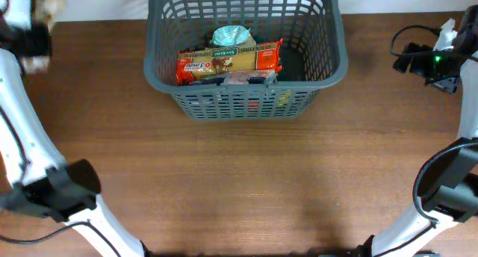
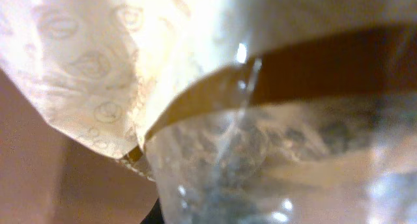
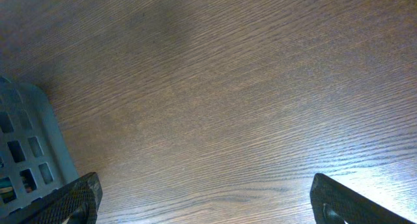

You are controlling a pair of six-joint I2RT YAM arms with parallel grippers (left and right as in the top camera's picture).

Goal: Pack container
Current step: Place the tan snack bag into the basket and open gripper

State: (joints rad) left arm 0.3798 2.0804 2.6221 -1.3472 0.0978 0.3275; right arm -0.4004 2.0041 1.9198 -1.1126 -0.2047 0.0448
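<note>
The dark grey lattice container (image 1: 328, 59) stands at the back middle of the table. It holds an orange pasta packet (image 1: 230, 60), a teal and white packet (image 1: 233, 36) and a dark packet (image 1: 243, 78). My left gripper (image 1: 31, 34) is at the far back left and blurred. A clear and white printed plastic packet (image 2: 260, 152) fills the left wrist view right at the jaws and hides the fingers. The packet also shows in the overhead view (image 1: 46, 4). My right gripper (image 3: 205, 201) is wide open and empty over bare wood, right of the container (image 3: 26, 152).
The wooden table (image 1: 239, 182) runs wide in front of the container. Both arm bases stand at the front edge, well in from the corners. The right arm's wrist with cables (image 1: 437, 59) is at the back right. The table's back edge lies just behind the container.
</note>
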